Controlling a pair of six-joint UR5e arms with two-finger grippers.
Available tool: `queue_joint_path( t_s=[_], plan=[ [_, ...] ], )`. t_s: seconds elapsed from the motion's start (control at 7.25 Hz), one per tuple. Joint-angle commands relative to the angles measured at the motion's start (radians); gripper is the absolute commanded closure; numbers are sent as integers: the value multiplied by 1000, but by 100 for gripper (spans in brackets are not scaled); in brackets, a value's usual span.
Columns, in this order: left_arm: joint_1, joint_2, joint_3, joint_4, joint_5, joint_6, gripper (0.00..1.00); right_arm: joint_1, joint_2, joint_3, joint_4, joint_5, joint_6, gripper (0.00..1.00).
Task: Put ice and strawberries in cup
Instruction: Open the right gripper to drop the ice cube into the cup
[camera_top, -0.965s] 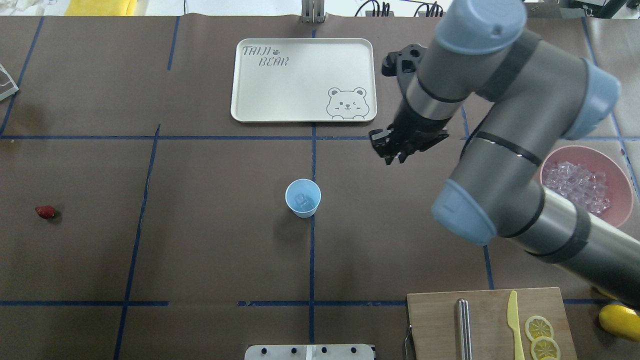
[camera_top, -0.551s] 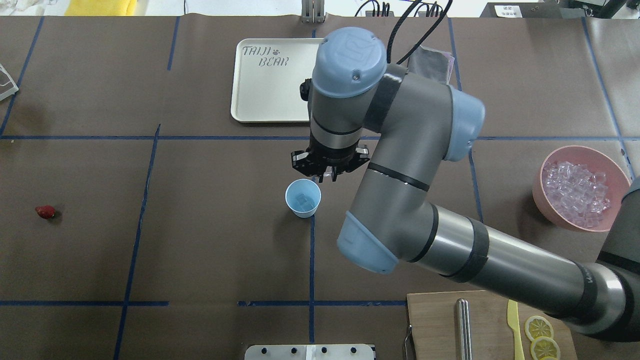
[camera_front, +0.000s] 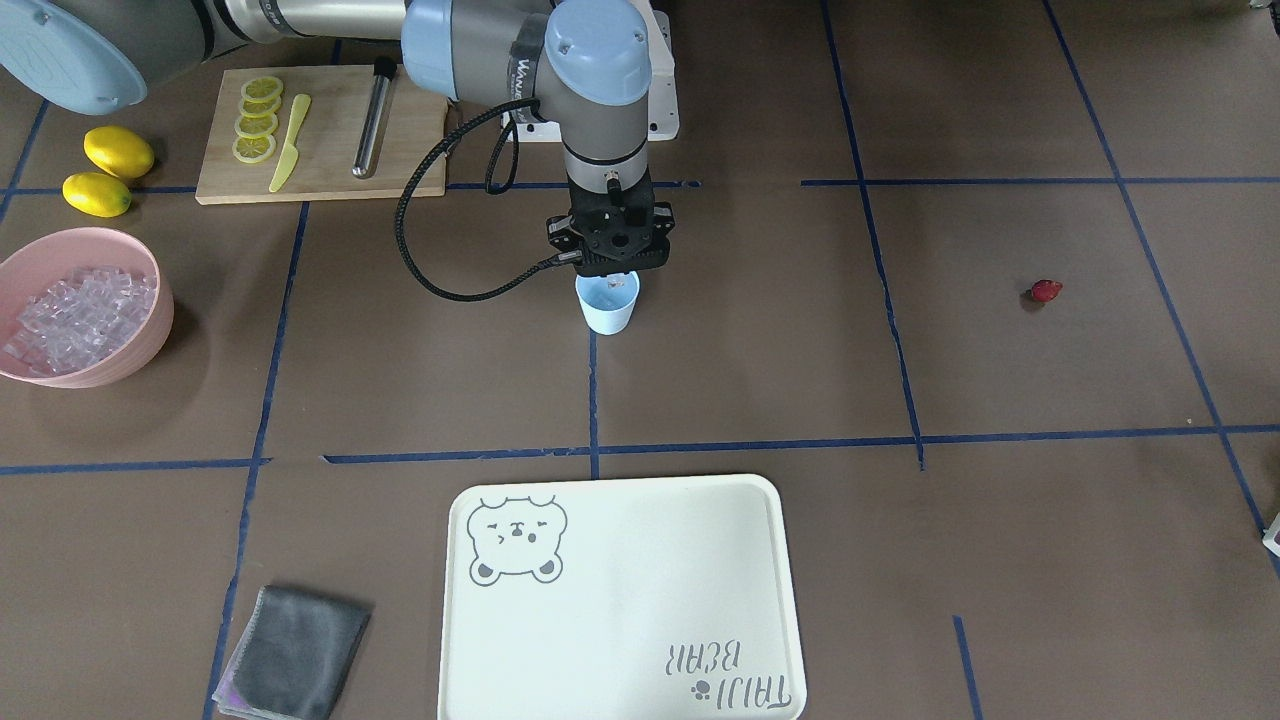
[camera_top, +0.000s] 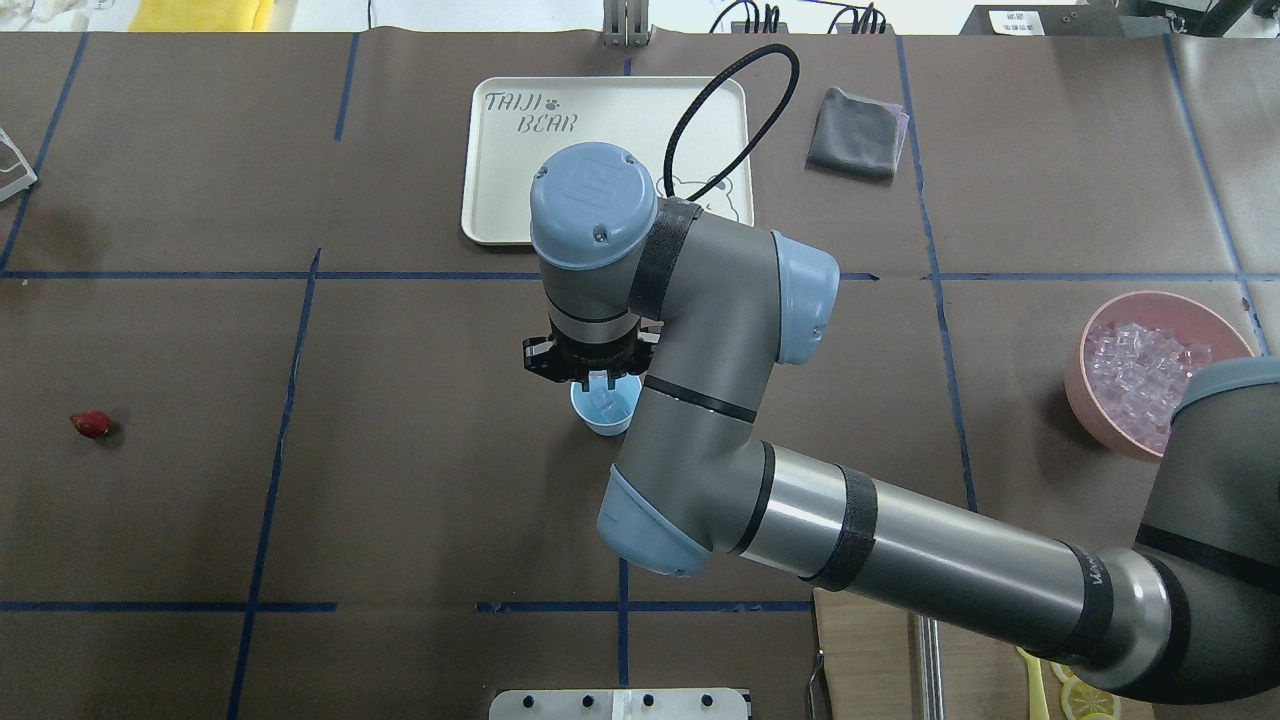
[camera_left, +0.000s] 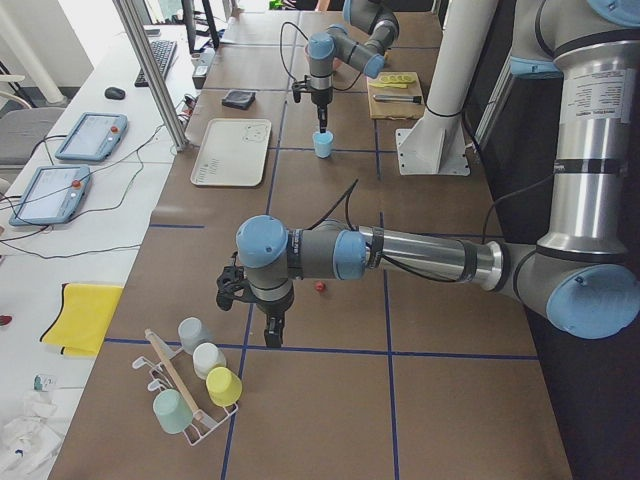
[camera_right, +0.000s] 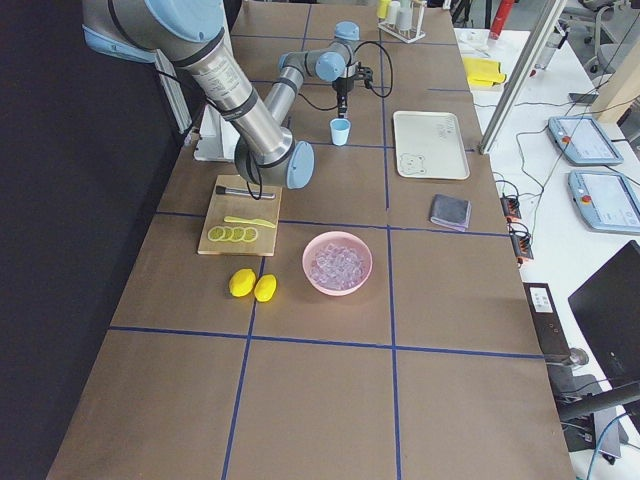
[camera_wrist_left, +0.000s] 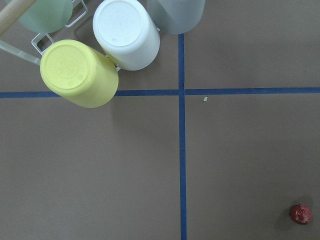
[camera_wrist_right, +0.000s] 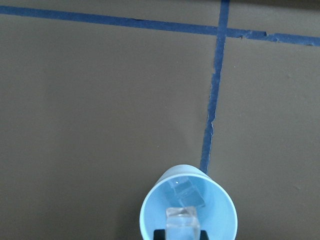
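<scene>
Brown paper surface (camera_top: 400, 480), gridded in blue tape (camera_top: 200, 275). Item one, the right pincer (camera_top: 597, 383): you will find it directly over the cup (camera_front: 607, 316), fingers pinching one ice cube (camera_wrist_right: 182, 220) above the mouth. Item two, a second cube (camera_wrist_right: 189, 192): lying on the cup's bottom. The cup itself: upright on a tape line, mid-surface. The pink bowl (camera_front: 150, 335): heaped with more ice (camera_front: 70, 310), well apart on the robot's right. The strawberry (camera_top: 90, 424): far off on the robot's left, near the left pincer (camera_left: 272, 335); whether that one is spread or pressed together you cannot tell.
</scene>
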Motion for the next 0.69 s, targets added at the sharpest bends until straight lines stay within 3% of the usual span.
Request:
queue_joint_path(
  t_s=[0.0,0.14,0.41,0.55],
  plan=[
    [0,0,-1,0,0,-1,0,-1,0,-4,2,0,0,78],
    [0,0,-1,0,0,-1,0,-1,0,-4,2,0,2,56],
    [0,0,0,-2,0,0,0,-1,0,-3,2,0,2,39],
    [0,0,0,-2,0,0,0,-1,-1,-3,2,0,2,14]
  ],
)
